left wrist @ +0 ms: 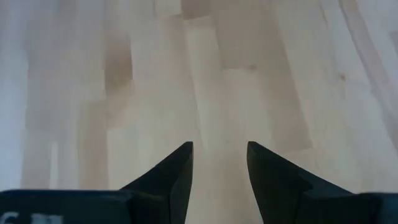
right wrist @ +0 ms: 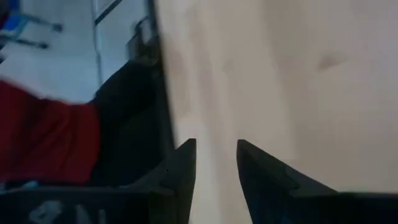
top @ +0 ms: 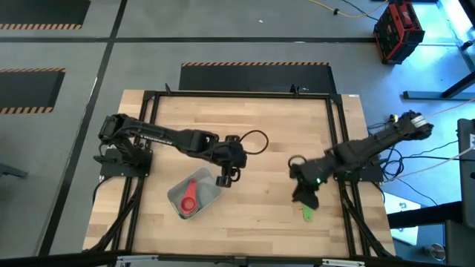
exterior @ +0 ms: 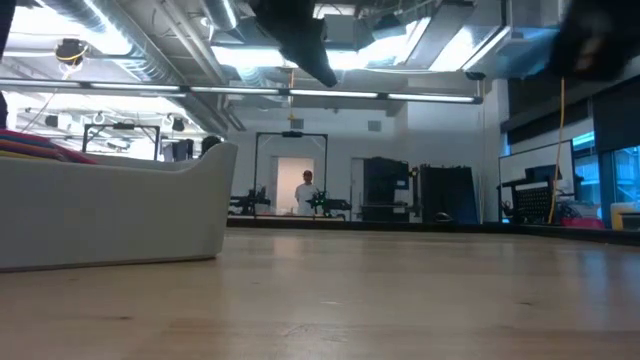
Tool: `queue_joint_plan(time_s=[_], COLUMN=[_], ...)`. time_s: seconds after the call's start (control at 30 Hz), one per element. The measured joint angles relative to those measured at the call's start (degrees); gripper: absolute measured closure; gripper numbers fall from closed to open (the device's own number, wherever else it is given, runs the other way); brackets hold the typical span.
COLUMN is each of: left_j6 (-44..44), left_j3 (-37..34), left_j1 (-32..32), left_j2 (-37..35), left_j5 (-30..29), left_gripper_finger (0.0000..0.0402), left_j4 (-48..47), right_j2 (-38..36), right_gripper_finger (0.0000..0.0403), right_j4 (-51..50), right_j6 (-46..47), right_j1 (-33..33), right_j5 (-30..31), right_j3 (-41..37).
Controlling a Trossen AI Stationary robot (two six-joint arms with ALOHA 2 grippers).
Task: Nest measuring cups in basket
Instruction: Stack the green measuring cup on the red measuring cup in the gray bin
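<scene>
The pale grey basket (top: 202,194) sits on the table at the near left. It holds a pink-red measuring cup (top: 187,200) with other cups under it. In the low view the basket (exterior: 120,205) stands at the left, with coloured cup edges (exterior: 30,148) showing above its rim. My left gripper (top: 225,179) hovers just right of the basket, open and empty (left wrist: 219,146) over bare wood. A green cup (top: 307,213) lies on the table at the near right. My right gripper (top: 305,196) is just beyond it, open and empty (right wrist: 216,143). The other cups are only partly in view.
A dark metal frame (top: 338,133) runs along the table's edges. The right wrist view shows the table's edge (right wrist: 163,93) and a blurred red thing (right wrist: 43,143) beyond it. Bare wood (top: 260,119) lies between and behind the arms.
</scene>
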Motion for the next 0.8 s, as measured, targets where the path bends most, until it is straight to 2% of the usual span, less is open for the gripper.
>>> queue_joint_plan(time_s=[0.1, 0.23, 0.53, 0.8], left_j6=[1.45, 3.35, 3.6, 3.56], left_j3=[-0.01, -0.01, -0.01, -0.03], left_j1=[0.2, 0.11, -0.15, -0.15], left_j2=[0.0, 0.0, 0.02, 0.02], left_j5=[0.0, 0.12, 0.11, 0.09], left_gripper_finger=[0.0257, 0.0257, 0.0257, 0.0257], left_j4=[-0.01, -0.01, -0.01, -0.01], right_j2=[0.68, 1.96, 2.51, 2.51], right_gripper_finger=[0.0282, 0.0282, 0.0282, 0.0282], right_j4=[2.39, 6.07, 5.31, 5.51], right_j6=[4.76, 6.59, 4.92, 5.08], right_j1=[5.64, 10.61, 14.86, 20.86], right_j5=[-0.46, -0.72, 0.69, -1.06], right_j3=[-0.83, -1.72, -1.89, -1.91])
